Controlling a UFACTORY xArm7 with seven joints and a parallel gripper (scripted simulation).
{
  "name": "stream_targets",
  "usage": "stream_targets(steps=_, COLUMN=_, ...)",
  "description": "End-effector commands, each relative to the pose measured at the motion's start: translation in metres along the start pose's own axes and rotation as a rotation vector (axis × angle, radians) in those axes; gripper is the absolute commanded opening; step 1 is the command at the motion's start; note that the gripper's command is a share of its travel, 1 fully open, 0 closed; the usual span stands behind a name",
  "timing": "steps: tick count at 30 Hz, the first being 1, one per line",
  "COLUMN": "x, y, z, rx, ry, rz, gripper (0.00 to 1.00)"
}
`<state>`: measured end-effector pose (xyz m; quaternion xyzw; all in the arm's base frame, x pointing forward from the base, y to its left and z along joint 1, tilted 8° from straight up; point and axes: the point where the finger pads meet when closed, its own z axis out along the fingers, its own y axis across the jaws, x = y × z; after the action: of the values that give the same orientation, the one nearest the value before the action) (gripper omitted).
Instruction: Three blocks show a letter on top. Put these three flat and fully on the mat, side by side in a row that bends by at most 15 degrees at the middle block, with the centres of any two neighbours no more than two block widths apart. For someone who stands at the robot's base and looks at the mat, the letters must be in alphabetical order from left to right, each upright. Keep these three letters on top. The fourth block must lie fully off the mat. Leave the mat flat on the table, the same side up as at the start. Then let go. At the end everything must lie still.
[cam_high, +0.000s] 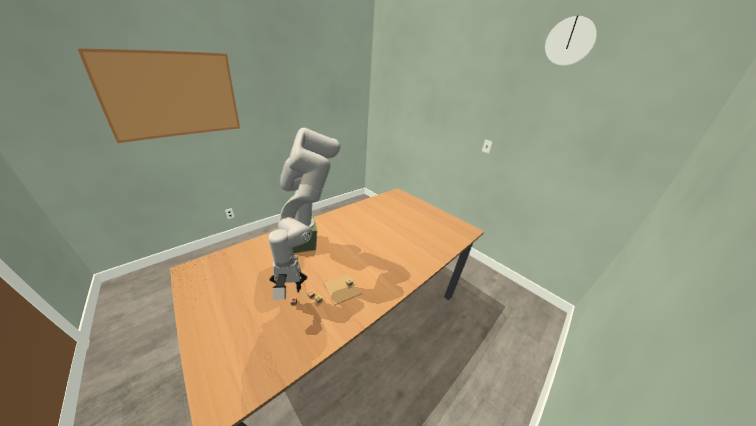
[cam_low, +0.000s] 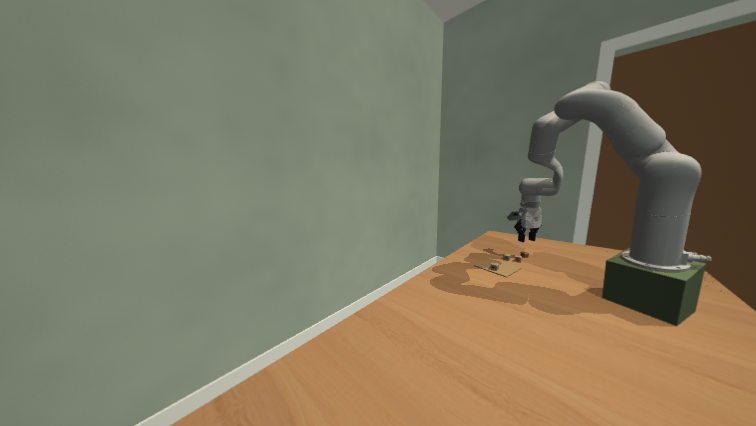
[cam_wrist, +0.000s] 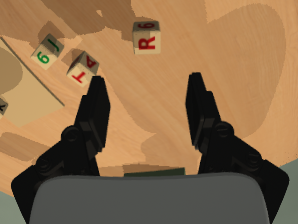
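My gripper (cam_wrist: 147, 89) is open and empty and hangs above the table (cam_high: 288, 283), also seen in the exterior view (cam_low: 527, 236). A block with a red R on top (cam_wrist: 147, 38) lies on the bare wood just ahead of the fingertips (cam_high: 293, 301). A block with a red T (cam_wrist: 83, 70) and a block with a green 6 (cam_wrist: 47, 51) lie side by side to its left, off the mat. The tan mat (cam_wrist: 20, 96) (cam_high: 342, 289) lies flat with one more block (cam_high: 349, 283) on it; its letter is not readable.
The arm's green base (cam_low: 653, 285) stands behind the work area. The table's long edge (cam_high: 370, 328) runs close past the mat. The wall (cam_low: 264, 211) is beyond the mat side.
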<state>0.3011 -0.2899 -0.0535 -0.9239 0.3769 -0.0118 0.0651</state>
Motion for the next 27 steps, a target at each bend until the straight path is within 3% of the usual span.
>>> stream_targets(steps=1, x=0.002, y=0.000, z=0.000, rx=0.000, ry=0.004, rz=0.001, gripper=0.63)
stream_targets(steps=27, x=0.002, y=0.000, z=0.029, rx=0.000, ry=0.004, rz=0.001, gripper=0.63)
